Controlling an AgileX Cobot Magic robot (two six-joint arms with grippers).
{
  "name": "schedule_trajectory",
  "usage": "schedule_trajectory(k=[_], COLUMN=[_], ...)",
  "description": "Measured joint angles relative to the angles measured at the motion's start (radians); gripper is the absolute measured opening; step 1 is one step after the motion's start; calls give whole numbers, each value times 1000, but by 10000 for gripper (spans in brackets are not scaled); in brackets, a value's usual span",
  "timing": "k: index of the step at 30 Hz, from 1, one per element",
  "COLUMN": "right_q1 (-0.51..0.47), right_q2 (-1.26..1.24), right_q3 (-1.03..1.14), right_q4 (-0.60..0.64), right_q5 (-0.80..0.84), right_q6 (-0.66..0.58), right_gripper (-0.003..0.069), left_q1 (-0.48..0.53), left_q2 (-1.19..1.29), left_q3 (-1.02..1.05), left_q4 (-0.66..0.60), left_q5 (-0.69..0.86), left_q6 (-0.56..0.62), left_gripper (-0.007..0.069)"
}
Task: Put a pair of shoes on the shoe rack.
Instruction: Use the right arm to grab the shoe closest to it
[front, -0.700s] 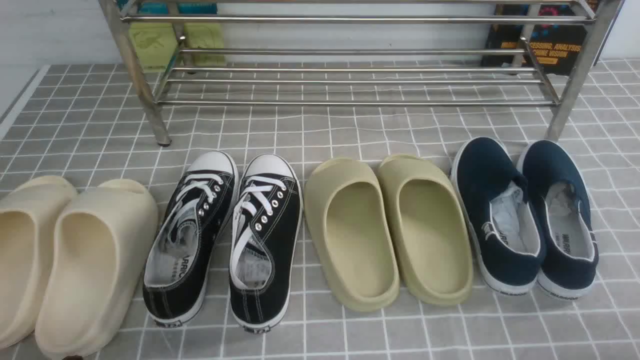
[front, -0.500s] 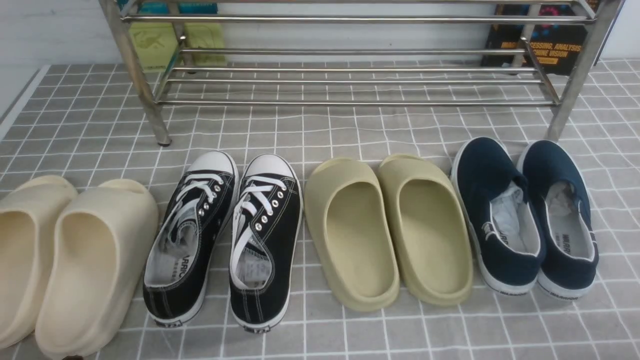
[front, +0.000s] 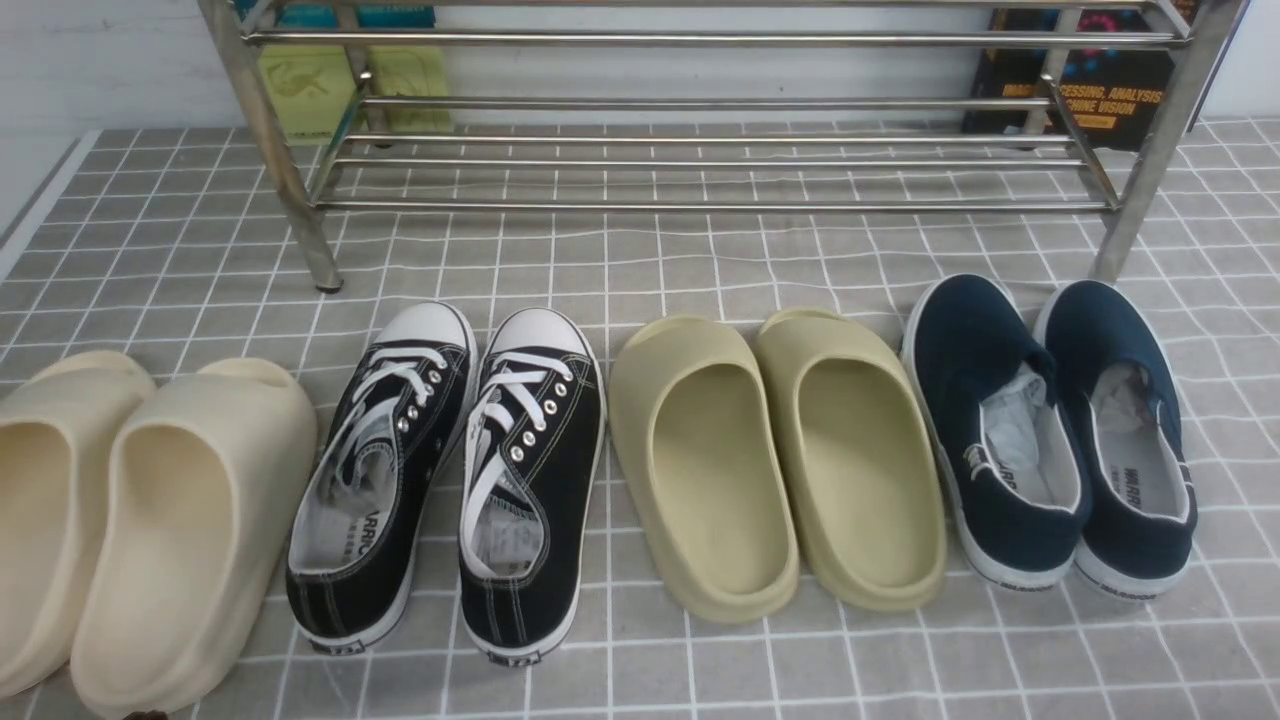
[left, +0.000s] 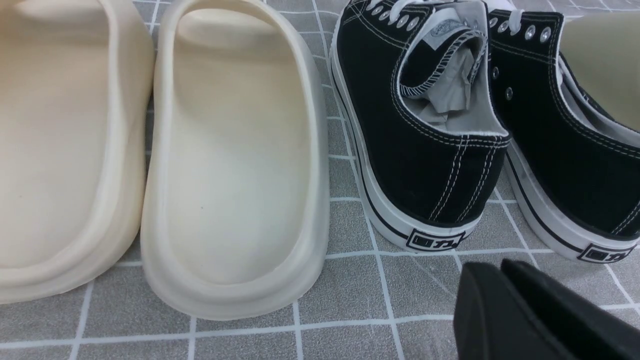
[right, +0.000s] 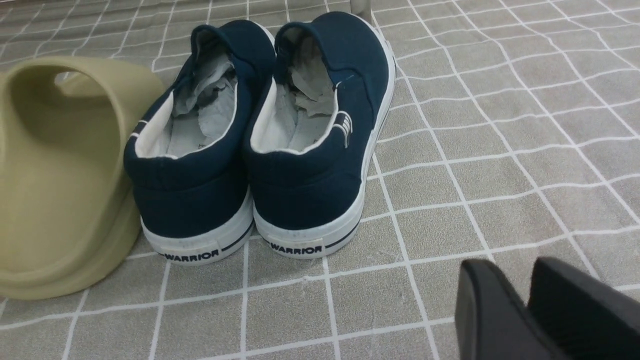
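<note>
The pair of shoes, two navy slip-ons with white soles, stands side by side at the right of the front view, the left one (front: 990, 430) and the right one (front: 1120, 430), toes toward the shoe rack (front: 700, 205) at the back. In the right wrist view their heels (right: 300, 165) face my right gripper (right: 510, 272), which hovers behind them, empty, its jaws a little apart. My left gripper (left: 492, 267) is shut and empty, just behind the heels of the black lace-up sneakers (left: 425, 150). Neither gripper shows in the front view.
In a row on the grey checked cloth (front: 640, 660) lie cream slides (front: 150, 530), black lace-up sneakers (front: 450, 470) and olive slides (front: 780, 460). The olive slide (right: 55, 175) touches the left navy shoe. Green boxes (front: 340, 85) and a book (front: 1090, 80) stand behind the rack.
</note>
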Motion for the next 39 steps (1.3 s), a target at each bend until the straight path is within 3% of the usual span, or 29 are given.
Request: schedule_trajectory(k=[39], right_q1=[0], right_q2=[0], right_q3=[3], right_q4=[0], right_q5=[-21], right_q6=[1], right_gripper=[218], left_q1=[0], left_q2=[0], left_q3=[0], left_q4=[0], left_q5=[0], left_q6=[0], left_gripper=[78])
